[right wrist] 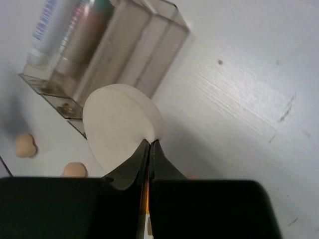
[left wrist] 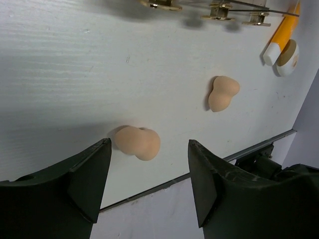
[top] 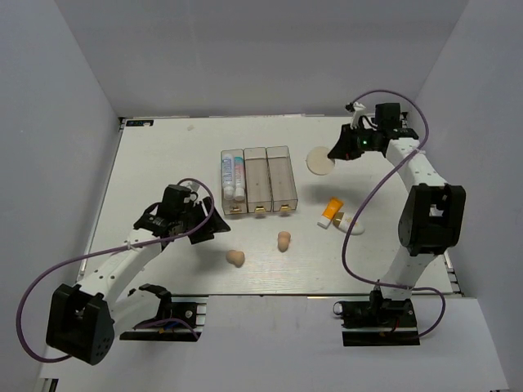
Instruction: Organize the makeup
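The right gripper [right wrist: 150, 145] is pinched shut on the rim of the round cream puff [right wrist: 122, 124]. The puff is held tilted, with its flat face turned up toward the wrist camera. Its far edge does not touch the table [right wrist: 239, 89]. Just past the puff, the clear box [right wrist: 172, 17] is seen. The white tube [right wrist: 50, 25] lies in the compartment farthest from this gripper. From above, the same gripper [top: 337, 153] is shown at the table's far right side, with the puff [top: 320, 161] at its tip and the box [top: 279, 175] just to its left. The left gripper [left wrist: 149, 147] is spread wide, and nothing is grasped. A beige sponge [left wrist: 138, 142] lies on the table just ahead of it. The sponge is framed between the two fingers [left wrist: 92, 174] and is touched by neither. A second sponge [left wrist: 223, 92] is seen farther ahead and to the right, apart from the first. Beyond that, well off to this gripper's right, the orange tube [left wrist: 280, 40] and the white pad [left wrist: 288, 57] lie just beside each other. In the overhead view these two are placed between the grippers, nearer the right arm.
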### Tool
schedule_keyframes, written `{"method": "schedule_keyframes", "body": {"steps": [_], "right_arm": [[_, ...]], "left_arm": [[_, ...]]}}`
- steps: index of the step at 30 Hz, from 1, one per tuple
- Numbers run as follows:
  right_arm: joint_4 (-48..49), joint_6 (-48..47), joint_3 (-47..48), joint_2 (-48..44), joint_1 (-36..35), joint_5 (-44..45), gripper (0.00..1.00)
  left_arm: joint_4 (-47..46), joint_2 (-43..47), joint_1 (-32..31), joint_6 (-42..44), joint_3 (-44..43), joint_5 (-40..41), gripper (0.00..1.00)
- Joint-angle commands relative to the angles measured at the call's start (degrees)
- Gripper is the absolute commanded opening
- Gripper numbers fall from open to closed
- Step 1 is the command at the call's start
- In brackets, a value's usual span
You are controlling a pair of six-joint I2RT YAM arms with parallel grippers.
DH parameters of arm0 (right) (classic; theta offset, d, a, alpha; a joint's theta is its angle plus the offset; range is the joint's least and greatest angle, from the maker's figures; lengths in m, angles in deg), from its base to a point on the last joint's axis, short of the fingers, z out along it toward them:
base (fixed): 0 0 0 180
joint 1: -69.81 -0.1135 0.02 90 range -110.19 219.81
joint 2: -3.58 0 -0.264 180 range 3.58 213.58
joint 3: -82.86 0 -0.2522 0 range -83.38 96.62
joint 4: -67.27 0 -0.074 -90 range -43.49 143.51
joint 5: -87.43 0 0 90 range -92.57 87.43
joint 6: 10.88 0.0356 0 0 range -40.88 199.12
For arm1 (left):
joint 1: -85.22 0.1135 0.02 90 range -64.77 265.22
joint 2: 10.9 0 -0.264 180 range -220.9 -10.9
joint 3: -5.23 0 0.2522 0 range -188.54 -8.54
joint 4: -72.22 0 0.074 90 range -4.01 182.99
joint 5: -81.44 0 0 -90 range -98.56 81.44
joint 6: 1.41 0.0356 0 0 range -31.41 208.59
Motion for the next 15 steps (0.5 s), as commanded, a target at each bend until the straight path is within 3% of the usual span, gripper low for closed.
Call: {"method": "schedule_keyframes", "body": {"steps": [1, 6, 15], "right_arm": [[1.4, -1.4, 2.9, -4.2, -2.5, -5.8, 0.0], [2.4, -1.2, 4.5, -4.8, -8.3, -5.5, 0.0], [3.6, 3.3, 13.8, 4.5, -18.6, 5.4, 0.0]], "left_arm": [[-0.8, -1.0, -0.7, 0.1, 0.2, -1.9, 0.72], [-1.5, -3.0, -1.3, 0.4, 0.6, -2.6, 0.73], [-1.3, -1.7, -2.3, -0.3, 1.0, -1.3, 0.73]]}}
